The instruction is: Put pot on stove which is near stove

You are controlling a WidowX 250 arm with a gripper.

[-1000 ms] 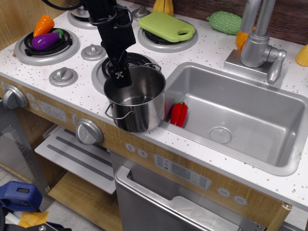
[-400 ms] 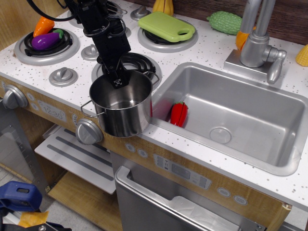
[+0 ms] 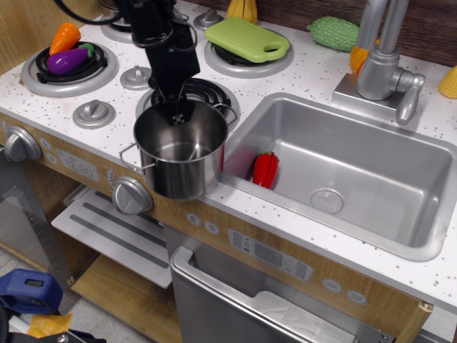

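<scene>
Fingers (image 3: 176, 114) of the black gripper pinch the shiny steel pot's (image 3: 180, 161) back rim; pot overhangs the speckled surface's (image 3: 300, 68) front edge, overlapping the silver-ringed burner (image 3: 207, 93).

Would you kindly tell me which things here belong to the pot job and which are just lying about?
Part of the job:
- pot, held at its back rim
- claw, shut on that rim
- stove burner just behind the pot

Just lying about:
- eggplant
- carrot
- green cutting board
- red pepper in the sink
- faucet
</scene>
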